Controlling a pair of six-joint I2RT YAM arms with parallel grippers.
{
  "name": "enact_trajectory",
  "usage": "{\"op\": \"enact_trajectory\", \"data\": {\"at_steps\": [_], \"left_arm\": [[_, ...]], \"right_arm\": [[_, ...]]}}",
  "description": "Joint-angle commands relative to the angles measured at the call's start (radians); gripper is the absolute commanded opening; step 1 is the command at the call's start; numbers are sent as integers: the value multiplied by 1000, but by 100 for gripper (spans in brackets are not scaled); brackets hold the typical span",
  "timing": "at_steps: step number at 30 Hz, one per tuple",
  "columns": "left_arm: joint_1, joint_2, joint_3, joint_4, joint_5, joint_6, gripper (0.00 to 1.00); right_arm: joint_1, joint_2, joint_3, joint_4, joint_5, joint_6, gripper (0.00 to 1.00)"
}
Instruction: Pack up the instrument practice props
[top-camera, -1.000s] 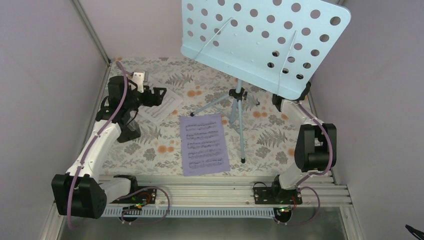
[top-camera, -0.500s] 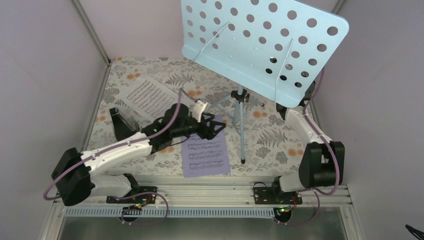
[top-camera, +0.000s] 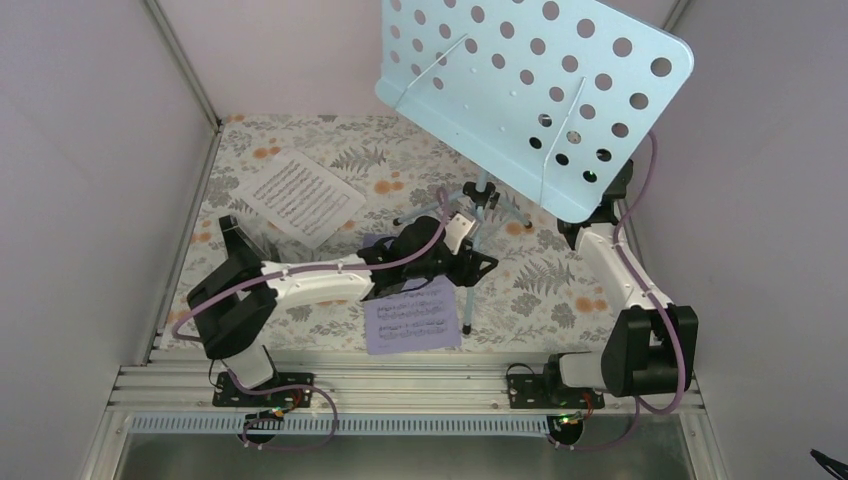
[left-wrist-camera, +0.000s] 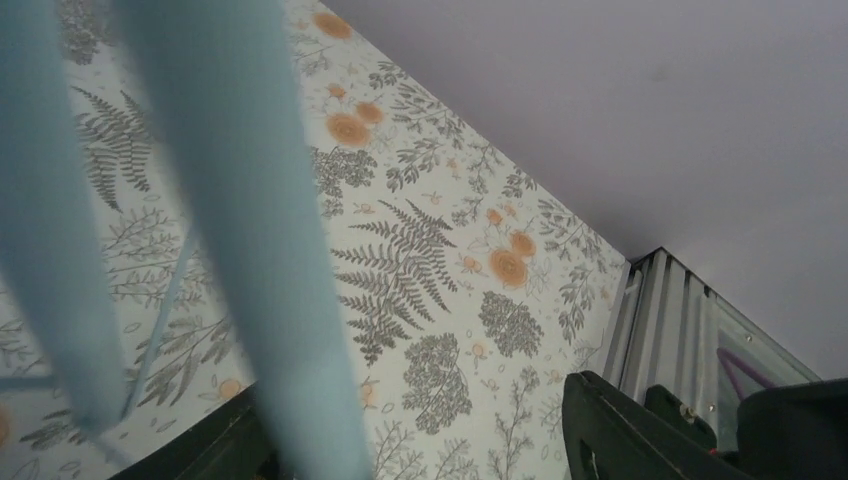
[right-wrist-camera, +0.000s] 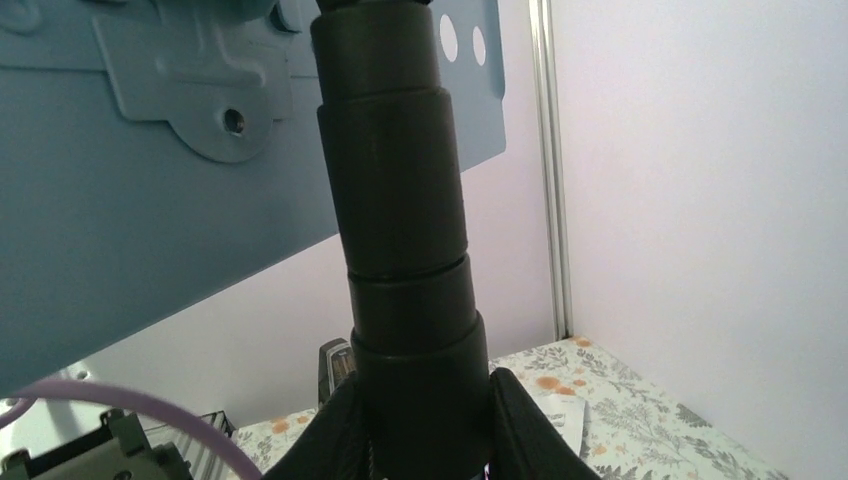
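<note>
Step in hand: by the look of it, collapsing the light blue tripod music stand (top-camera: 505, 95), with one arm steadying its top and the other at its legs.
Stand: it leans over the middle of the tabletop (top-camera: 560, 280). The hole-dotted tray tips toward the far right corner and the tripod legs are spread below it. I can't tell whether every foot is down.
Right gripper (right-wrist-camera: 420, 400): the jaws are closed snugly on the stand's black collar (right-wrist-camera: 395, 200) just under the tray, one finger on each side, and they carry the lean.
Left gripper (top-camera: 478, 262): it reaches in low from the left edge to the near leg (top-camera: 468, 305). The jaws stand fairly wide with that blue leg between them. The wrist view is blurred, so I can't tell whether a finger touches the leg, and nothing is gripped.
Lavender sheet of music (top-camera: 420, 318): it lies flat toward the near edge, partly under the left arm, with the near leg's foot just beside its right edge.
White sheet of music (top-camera: 300, 195): it lies flat toward the far left corner, well apart from the stand.
Small black box (top-camera: 230, 232): it sits by the left edge, half hidden behind the left arm.
Progress: I'd say early. The stand is unfolded and both sheets and the box lie loose.
Next move calls for: closing the left jaws squarely on the leg, then swinging it in toward the shaft while the right grip stays firm.
Risk: a skewed pinch may slide along the smooth tube, and the foot could drag the lavender sheet.
</note>
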Motion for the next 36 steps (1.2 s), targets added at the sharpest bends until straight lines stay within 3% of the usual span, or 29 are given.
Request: {"op": "enact_trajectory", "data": {"at_steps": [1, 6, 9, 19, 36], "left_arm": [[-18, 50, 57, 82, -15, 25, 60], [-30, 79, 104, 30, -87, 67, 20], [-32, 75, 140, 1, -120, 110, 4], [-31, -2, 288, -25, -150, 293, 2], [-31, -121, 444, -94, -100, 379, 2]], "right_arm": [[7, -53, 22, 71, 133, 19, 4], [8, -72, 24, 55, 145, 13, 4], [8, -93, 60, -25, 155, -21, 4], [7, -170, 149, -413, 220, -194, 4], [9, -224, 98, -497, 238, -226, 4]]}}
